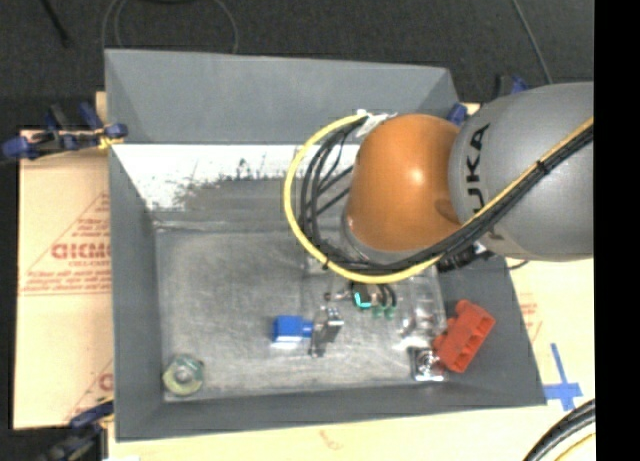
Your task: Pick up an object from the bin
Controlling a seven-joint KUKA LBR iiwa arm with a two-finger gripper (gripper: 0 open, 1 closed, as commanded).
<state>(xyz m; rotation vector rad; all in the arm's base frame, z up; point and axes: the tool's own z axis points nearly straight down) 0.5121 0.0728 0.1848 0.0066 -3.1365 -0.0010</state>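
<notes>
The grey metal bin (135, 279) has a scuffed, speckled floor. The big silver arm (530, 174) comes in from three o'clock and hangs over the floor's upper right part. Its rounded orange wrist cover (400, 194) is ringed by yellow and black cables (300, 204). Below that cover the claw (324, 333) reaches down to the floor a little toward six o'clock of the bin's middle. Its tip is a small pale metal shape, and from this angle I cannot tell whether the claw stands wide or narrow. At three o'clock of the claw, well apart from it by the right wall, lies a ridged red plastic block (463, 335), tilted on the slope. Just beside the claw at nine o'clock lies a small blue block-shaped piece with a white underside (289, 331); whether it touches the claw cannot be made out, and it is not visibly gripped. Far off at eight o'clock, in the bin's near left corner, sits a round, pale greenish ring-like thing (183, 376). At four o'clock of the claw, near the red block, lies a small shiny metal bit (425, 365).
</notes>
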